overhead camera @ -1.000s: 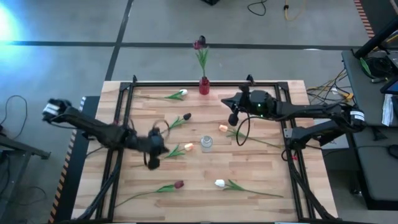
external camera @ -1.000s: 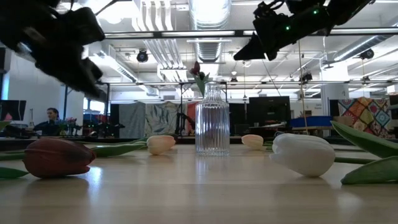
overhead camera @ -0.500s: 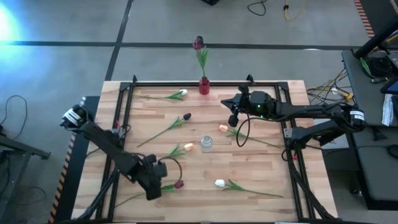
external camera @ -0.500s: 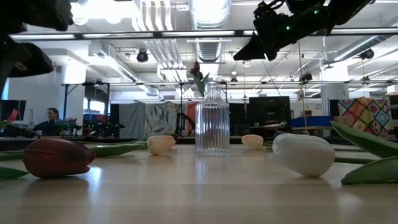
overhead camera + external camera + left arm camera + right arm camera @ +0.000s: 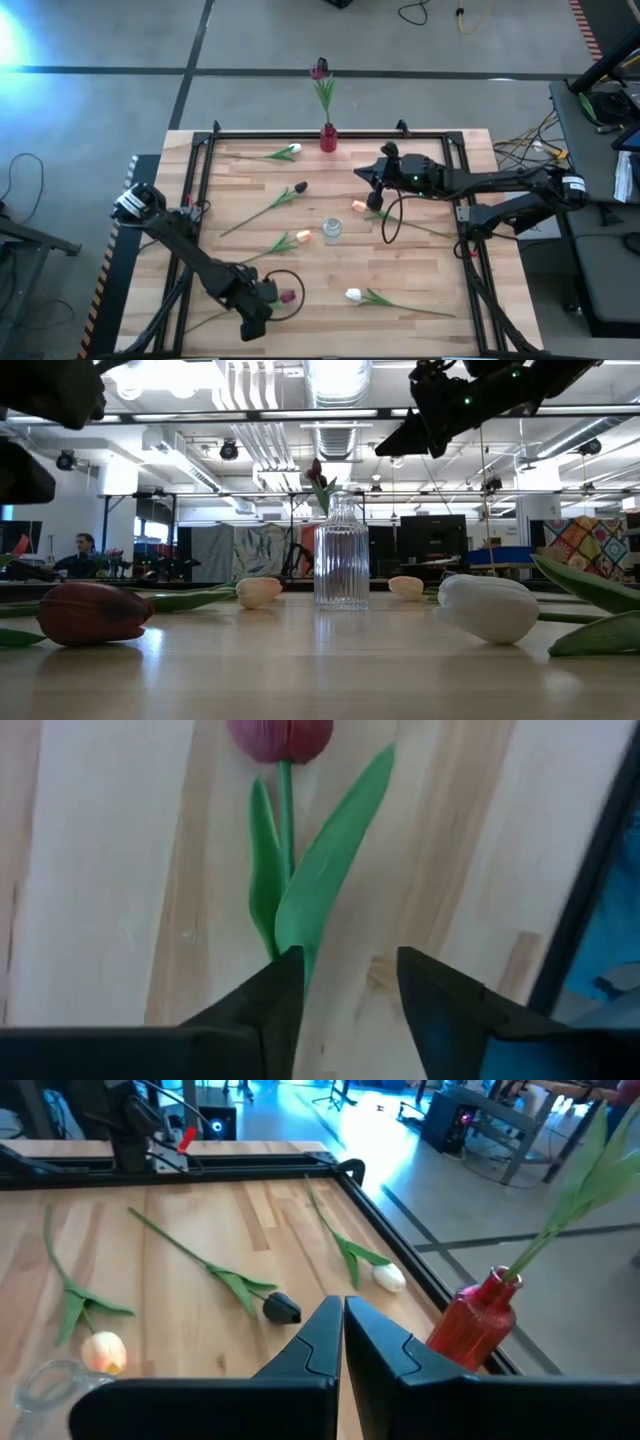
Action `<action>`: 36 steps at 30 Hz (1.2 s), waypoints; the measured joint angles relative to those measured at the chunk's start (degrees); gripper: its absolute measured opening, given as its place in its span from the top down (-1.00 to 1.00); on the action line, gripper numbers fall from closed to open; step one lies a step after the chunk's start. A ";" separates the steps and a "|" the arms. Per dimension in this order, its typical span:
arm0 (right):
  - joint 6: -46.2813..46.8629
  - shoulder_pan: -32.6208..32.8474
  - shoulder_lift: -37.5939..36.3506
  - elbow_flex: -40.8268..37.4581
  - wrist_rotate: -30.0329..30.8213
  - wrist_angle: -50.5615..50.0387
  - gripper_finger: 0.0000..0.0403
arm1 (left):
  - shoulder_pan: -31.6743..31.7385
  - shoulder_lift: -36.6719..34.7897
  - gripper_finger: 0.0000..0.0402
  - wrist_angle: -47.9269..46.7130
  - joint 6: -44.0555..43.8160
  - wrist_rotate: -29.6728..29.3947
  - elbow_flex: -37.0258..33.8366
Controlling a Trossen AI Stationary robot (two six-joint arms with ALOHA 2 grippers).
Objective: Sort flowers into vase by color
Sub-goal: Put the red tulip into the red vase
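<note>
Several tulips lie flat on the wooden table. A maroon one lies near the front left, its head and green leaves showing in the left wrist view. My left gripper hangs open above that tulip's stem, by the leaves' lower end, clear of the table. My right gripper is shut and holds nothing, raised over the far right part of the table. A clear glass vase stands mid-table. A red vase at the far edge holds a maroon tulip and a dark one.
More tulips lie around the clear vase: a white one and a dark one at the far left, two peach ones beside the vase, and a white one near the front. A black frame edges the table.
My left gripper has swung from the table's middle left toward the near edge and now hangs over the maroon tulip's stem. The tulips and vases have not moved.
</note>
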 joint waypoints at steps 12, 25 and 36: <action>-0.07 2.74 0.00 -0.02 2.12 0.00 0.95 | 0.07 1.38 0.28 3.64 -0.03 -1.76 -3.36; -1.31 2.68 0.00 -0.02 2.23 0.07 0.95 | 0.12 0.88 0.72 9.47 0.87 -1.86 -8.16; -4.77 2.68 -0.02 -0.02 2.19 1.25 0.95 | 5.03 -8.74 0.99 7.53 7.74 -19.32 -12.43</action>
